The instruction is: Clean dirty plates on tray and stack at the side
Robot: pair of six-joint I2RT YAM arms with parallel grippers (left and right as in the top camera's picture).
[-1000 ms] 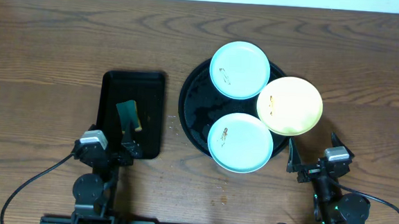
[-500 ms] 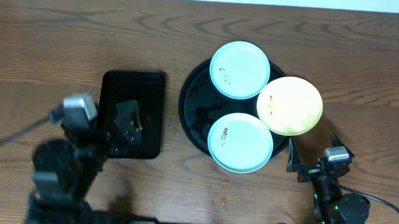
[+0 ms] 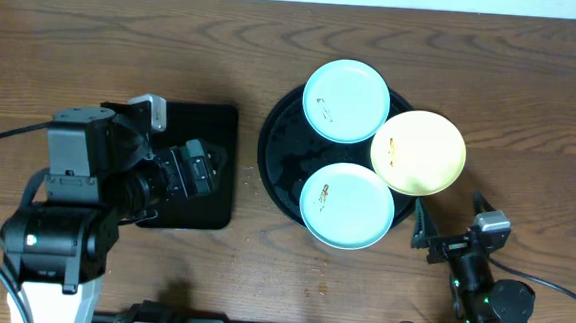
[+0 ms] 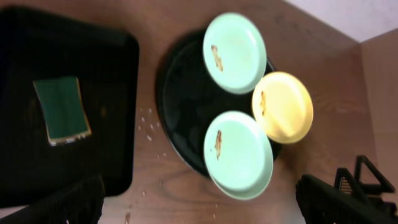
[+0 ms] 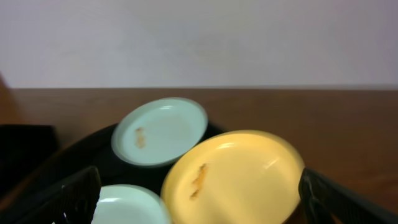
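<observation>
The round black tray point(image 3: 276, 153) holds three smeared plates: a far aqua plate point(image 3: 346, 100), a yellow plate point(image 3: 419, 151) hanging over the right rim, and a near aqua plate point(image 3: 346, 205) over the front rim. My left gripper point(image 3: 203, 168) is open and empty, high over the rectangular tray, left of the plates. In the left wrist view its fingers point(image 4: 199, 208) frame the aqua plates point(image 4: 235, 53) point(image 4: 239, 154) and the yellow plate point(image 4: 283, 107). My right gripper point(image 3: 426, 230) is open and empty, well above the table, just in front of the yellow plate point(image 5: 236, 174).
A rectangular black tray point(image 3: 200, 208) lies left of the round tray. It holds a green sponge point(image 4: 61, 111), which the left arm hides from overhead. Small crumbs point(image 4: 149, 124) lie on the wood between the trays. Bare wood tabletop point(image 3: 531, 116) lies right of the plates.
My left arm has risen from its low rest at the front edge and now hovers over the rectangular tray. The right arm and the plates have stayed put.
</observation>
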